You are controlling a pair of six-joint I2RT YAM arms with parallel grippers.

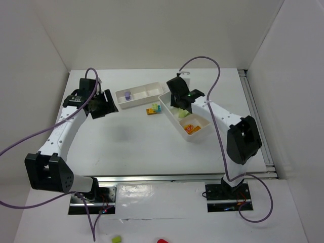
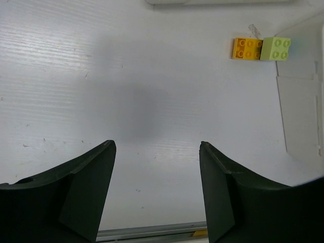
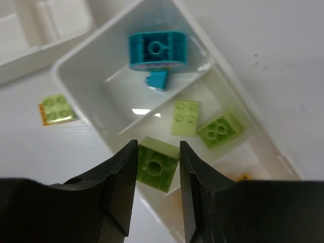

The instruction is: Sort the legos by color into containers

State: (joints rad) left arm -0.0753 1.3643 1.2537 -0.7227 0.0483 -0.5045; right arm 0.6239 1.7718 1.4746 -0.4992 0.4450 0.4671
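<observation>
Holding a lime brick (image 3: 158,168) pinched between its narrowed fingers, our right hand (image 3: 158,152) hangs over the angled tray (image 3: 83,71), at the near edge of the middle compartment where two lime bricks (image 3: 185,117) already lie. To do this drop well, we judge we should shift a little toward the compartment's centre before parting the fingers. The brick sits close to the divider and could tip into the neighbouring section with the orange pieces (image 1: 191,128). A low, level release should stop it bouncing out over the low wall. The far compartment holds the teal bricks (image 3: 158,49).

Our left hand (image 2: 157,147) stands wide and empty above the counter (image 2: 76,76). Ahead of it an orange brick (image 2: 247,48) and a loose lime brick (image 2: 276,48) lie touching, just beside the angled tray. The back tray (image 1: 152,90) carries a purple brick (image 1: 127,94). Nothing blocks the drop. The loose pair lies between the two hands, so we should take turns there.
</observation>
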